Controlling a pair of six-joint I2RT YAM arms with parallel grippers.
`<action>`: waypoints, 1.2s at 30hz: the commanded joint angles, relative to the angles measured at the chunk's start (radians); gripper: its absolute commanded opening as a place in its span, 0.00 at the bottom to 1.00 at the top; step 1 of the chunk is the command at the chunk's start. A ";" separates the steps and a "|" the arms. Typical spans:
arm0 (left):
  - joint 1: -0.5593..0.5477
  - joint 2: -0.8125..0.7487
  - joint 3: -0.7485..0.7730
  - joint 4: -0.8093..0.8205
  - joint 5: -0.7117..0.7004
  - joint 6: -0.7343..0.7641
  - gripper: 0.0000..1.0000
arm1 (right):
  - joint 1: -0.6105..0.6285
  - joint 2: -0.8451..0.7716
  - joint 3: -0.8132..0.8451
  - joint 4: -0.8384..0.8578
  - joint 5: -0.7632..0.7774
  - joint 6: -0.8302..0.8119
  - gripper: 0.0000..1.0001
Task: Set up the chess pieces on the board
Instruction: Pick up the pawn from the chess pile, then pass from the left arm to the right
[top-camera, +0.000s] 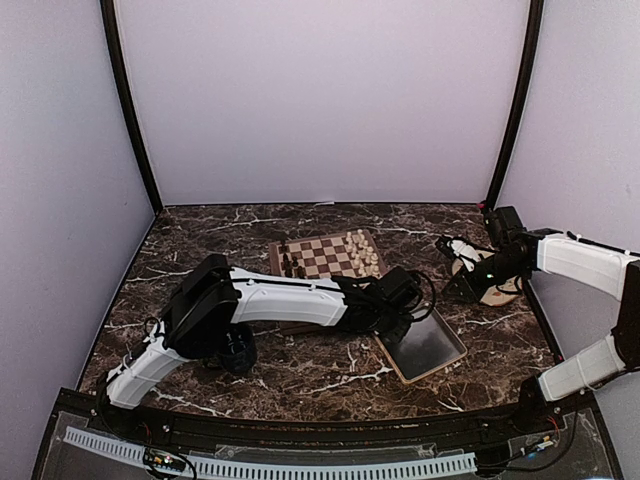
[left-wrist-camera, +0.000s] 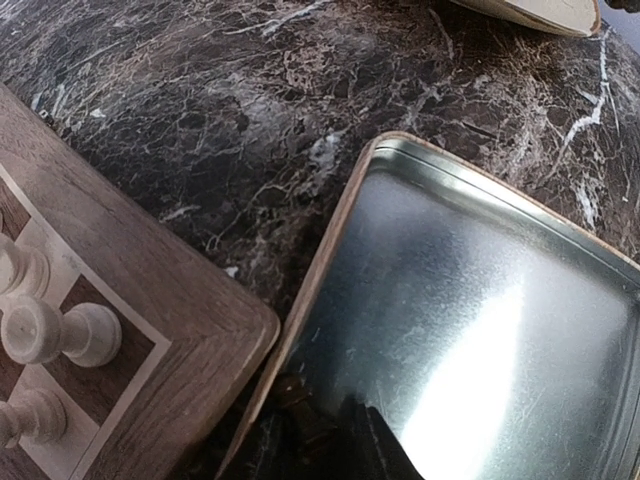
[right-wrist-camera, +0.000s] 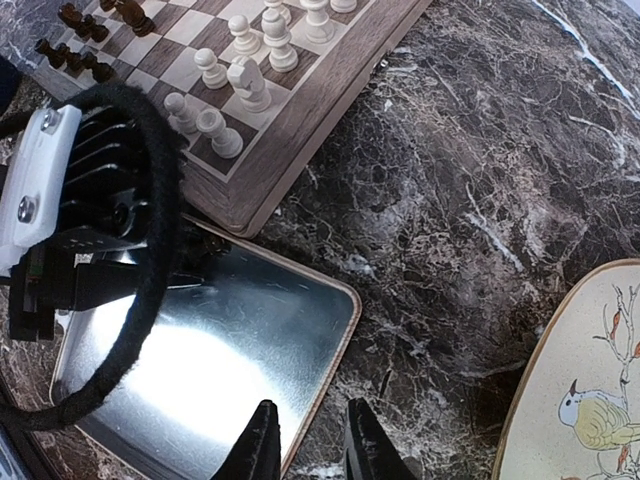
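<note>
Wooden board (top-camera: 322, 256) lies far in the middle, dark pieces (top-camera: 289, 265) on its left, white pieces (top-camera: 362, 252) on its right; the setting looks nearly done. Left gripper (top-camera: 400, 312) hangs over the grey tray (top-camera: 428, 348); it is partly open; closing or not, I cannot tell. Right gripper (right-wrist-camera: 312, 445), fingers apart and holding nothing, is near the plate (right-wrist-camera: 600, 340). Next, look for any missing piece; the left arm (top-camera: 285, 300) covers the board's near edge.

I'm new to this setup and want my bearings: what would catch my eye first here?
The checkered chessboard at the middle of the dark marble table stands out, cream-white pieces crowded along its right side and dark pieces along its left. Just near and right of it lies a shiny grey tray, with the left arm stretched across toward it. At the far right sits a plate painted with a small bird.
</note>
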 joint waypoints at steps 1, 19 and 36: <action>0.016 0.035 0.014 -0.084 -0.042 -0.026 0.25 | -0.008 0.005 0.003 -0.005 -0.018 -0.008 0.23; 0.015 -0.285 -0.445 0.346 0.107 0.171 0.10 | -0.019 -0.080 0.072 0.014 -0.047 0.052 0.32; -0.011 -0.501 -0.804 0.908 0.210 0.350 0.12 | 0.004 0.313 0.331 -0.412 -0.671 -0.010 0.37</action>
